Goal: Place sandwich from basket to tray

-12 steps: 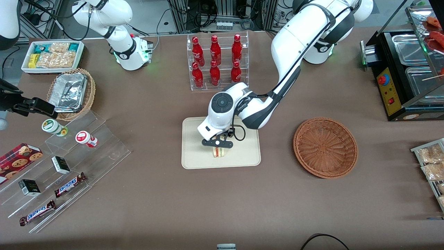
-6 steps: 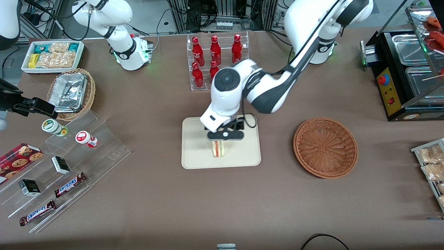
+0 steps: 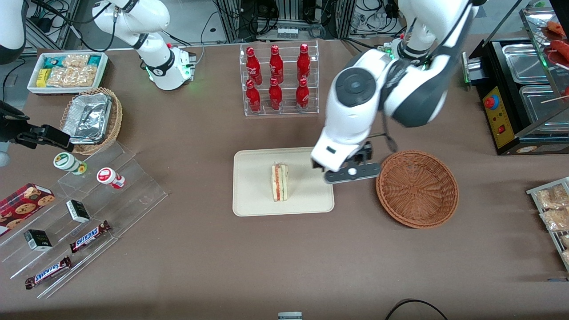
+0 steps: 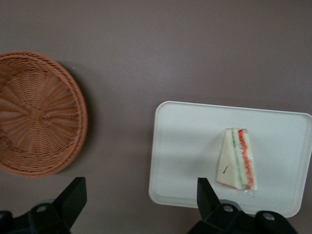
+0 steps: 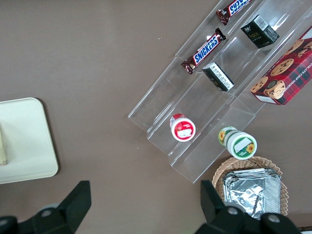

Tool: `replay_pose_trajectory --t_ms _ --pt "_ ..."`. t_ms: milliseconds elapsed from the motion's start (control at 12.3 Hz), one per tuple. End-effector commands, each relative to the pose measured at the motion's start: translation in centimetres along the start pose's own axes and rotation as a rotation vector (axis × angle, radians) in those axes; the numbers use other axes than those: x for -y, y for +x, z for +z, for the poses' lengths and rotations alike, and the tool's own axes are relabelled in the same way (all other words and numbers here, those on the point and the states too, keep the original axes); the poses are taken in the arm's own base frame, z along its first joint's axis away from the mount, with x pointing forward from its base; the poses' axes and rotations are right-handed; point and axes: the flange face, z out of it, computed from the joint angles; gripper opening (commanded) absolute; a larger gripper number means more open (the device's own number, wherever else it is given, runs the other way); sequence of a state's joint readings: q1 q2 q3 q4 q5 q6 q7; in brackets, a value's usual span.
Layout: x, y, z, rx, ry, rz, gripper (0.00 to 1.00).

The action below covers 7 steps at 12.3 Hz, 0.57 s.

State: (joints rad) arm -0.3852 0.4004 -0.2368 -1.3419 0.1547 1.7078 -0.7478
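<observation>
The sandwich stands on its edge on the cream tray, its red and green filling facing up. The reddish-brown wicker basket sits beside the tray, toward the working arm's end, with nothing in it. My left gripper hangs high over the gap between tray and basket, above the tray's edge. In the left wrist view the gripper is open with nothing between its black fingertips, and the sandwich, tray and basket lie far below.
A clear rack of red bottles stands farther from the front camera than the tray. Stepped acrylic shelves with snacks, a tan basket of foil containers and a white snack box lie toward the parked arm's end. A black food warmer stands toward the working arm's end.
The gripper has let go of the sandwich, risen and swung away toward the basket. The sandwich stays on the tray.
</observation>
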Motion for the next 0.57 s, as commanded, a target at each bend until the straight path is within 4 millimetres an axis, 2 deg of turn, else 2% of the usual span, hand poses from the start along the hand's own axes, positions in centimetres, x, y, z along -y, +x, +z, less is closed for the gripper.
replay_pose_trajectory --t_ms 0,81,163,488 --pt "6.2 0.2 -3.6 0.043 -0.001 0.063 1.0" --pt "8.8 0.8 -4.7 0.051 0.005 0.071 1.0" --pt "10.4 1.0 -5.8 0.048 0.005 0.064 1.0" --pt "19.0 2.6 -8.6 0.048 0.011 0.103 1.0"
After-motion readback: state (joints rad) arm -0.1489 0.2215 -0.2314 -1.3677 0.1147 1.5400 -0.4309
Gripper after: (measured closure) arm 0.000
